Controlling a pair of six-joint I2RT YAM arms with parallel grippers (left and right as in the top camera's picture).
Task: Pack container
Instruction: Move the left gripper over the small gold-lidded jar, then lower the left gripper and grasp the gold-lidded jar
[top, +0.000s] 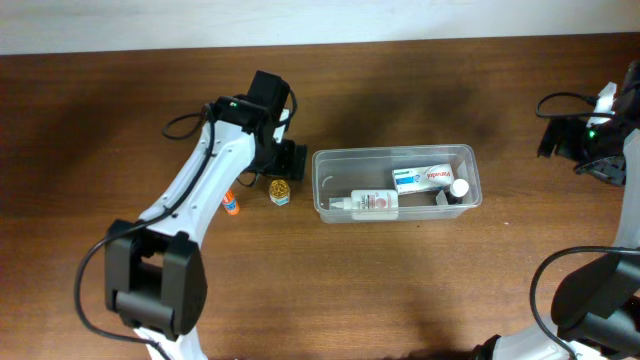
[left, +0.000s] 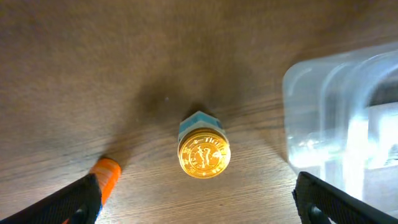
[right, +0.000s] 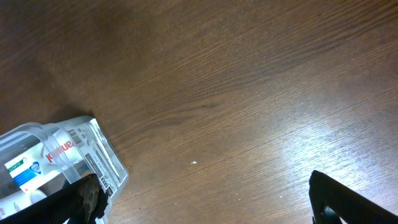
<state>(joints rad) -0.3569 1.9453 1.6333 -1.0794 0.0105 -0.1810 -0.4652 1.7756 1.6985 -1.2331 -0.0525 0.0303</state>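
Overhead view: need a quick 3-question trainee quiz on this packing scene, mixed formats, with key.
1. True or false: the gold-capped jar sits inside the container.
2. The left hand is: A) shut on the jar, B) open over the jar, C) inside the container.
3. Short answer: what boxed item already lies in the container?

Key: 1 false, it stands on the table beside it. 2 B. 3 the white box with red lettering.
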